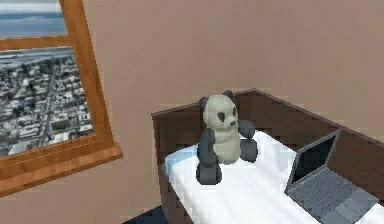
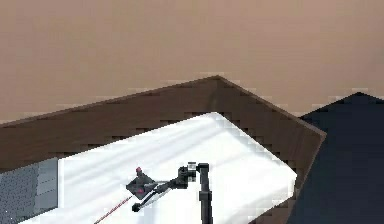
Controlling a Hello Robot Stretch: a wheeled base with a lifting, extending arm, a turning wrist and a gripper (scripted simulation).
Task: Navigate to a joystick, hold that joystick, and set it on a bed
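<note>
The gripper (image 2: 158, 187) stood over the bed (image 2: 235, 150), and a small dark object (image 2: 139, 184) with red on it sat right at its fingers, above the white mattress. Held or not? Couldn't tell.

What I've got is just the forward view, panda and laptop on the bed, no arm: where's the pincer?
Observer: In the arm side view the pincer shows against the white bed.
Operator: Anything at it?
Observer: A small dark thing with red is at its far end; held or resting on the bed, I cannot tell.
Operator: What's past the bed?
Observer: There's dark floor beyond the brown bed frame.
</note>
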